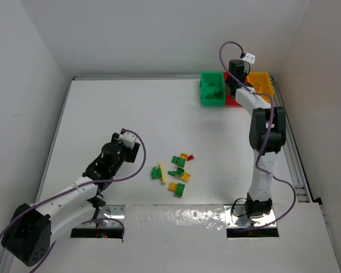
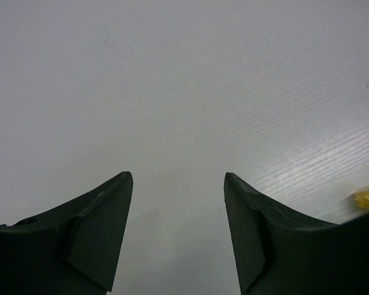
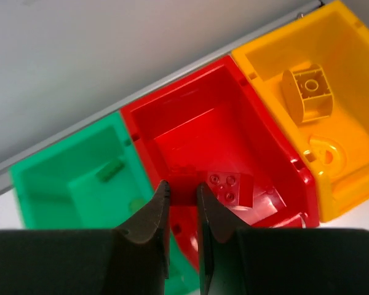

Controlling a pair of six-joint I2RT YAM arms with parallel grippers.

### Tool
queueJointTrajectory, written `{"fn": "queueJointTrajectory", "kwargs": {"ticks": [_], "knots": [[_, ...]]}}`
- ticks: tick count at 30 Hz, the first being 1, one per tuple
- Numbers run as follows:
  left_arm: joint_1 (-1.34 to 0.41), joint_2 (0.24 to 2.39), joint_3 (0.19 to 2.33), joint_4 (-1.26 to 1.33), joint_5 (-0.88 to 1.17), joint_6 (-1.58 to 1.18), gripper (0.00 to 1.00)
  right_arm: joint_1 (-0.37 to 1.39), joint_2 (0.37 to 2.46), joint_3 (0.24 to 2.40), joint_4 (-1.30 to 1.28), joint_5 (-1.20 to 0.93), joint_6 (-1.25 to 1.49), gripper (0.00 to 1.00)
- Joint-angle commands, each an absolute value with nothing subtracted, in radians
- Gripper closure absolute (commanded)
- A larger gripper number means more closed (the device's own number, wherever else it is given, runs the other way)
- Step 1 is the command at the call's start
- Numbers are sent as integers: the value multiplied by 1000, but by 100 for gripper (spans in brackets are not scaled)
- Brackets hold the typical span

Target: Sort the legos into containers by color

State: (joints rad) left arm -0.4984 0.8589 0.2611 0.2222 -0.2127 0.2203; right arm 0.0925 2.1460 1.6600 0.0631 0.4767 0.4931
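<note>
Legos [image 1: 176, 170]: about 7 loose pieces or clumps in 1 cluster on the table [image 1: 131, 108], front centre. They are green, yellow and red, and some are stacked, so I can't fix the exact count.

Containers [image 1: 216, 94]: 3, joined in a row at the far right corner. My right wrist view shows their contents:
- green bin [image 3: 31, 190]: at least 1 green brick [image 3: 109, 171]
- red bin [image 3: 190, 129]: 1 red brick [image 3: 232, 187]
- yellow bin [image 3: 350, 80]: 2 yellow pieces [image 3: 309, 91]

Right arm [image 1: 264, 136]: stands tall from its base and reaches to the far corner, wrist pointing down over the red bin. Right gripper [image 3: 181, 187] has its jaws closed to a sliver, a red brick between them.

Left arm [image 1: 68, 199]: lies low, angled from its base toward the table's middle, ending near the cluster's left side. Left gripper [image 2: 178, 178] has its jaws apart and empty over bare table. 1 yellow piece [image 2: 368, 200] shows at that view's right edge.
</note>
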Motion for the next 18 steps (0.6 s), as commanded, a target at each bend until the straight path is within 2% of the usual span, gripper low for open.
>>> {"fn": "queueJointTrajectory", "kwargs": {"ticks": [1, 5, 6, 9, 10, 13, 18], "knots": [[-494, 877, 256, 270, -230, 224, 41, 71, 2210, 1788, 43, 552, 560, 100], [-471, 893, 256, 275, -232, 219, 41, 48, 2298, 1902, 22, 558, 565, 98], [-465, 894, 255, 276, -232, 218, 41, 45, 2312, 1929, 21, 540, 565, 86], [-450, 900, 253, 278, -230, 216, 41, 29, 2347, 1953, 41, 450, 555, 60], [-448, 902, 255, 276, -230, 216, 41, 26, 2350, 1953, 43, 448, 539, 48], [-440, 904, 255, 276, -232, 215, 41, 28, 2336, 1936, 49, 449, 516, 33], [-440, 896, 256, 273, -227, 216, 41, 29, 2286, 1885, 86, 368, 453, 31]]}}
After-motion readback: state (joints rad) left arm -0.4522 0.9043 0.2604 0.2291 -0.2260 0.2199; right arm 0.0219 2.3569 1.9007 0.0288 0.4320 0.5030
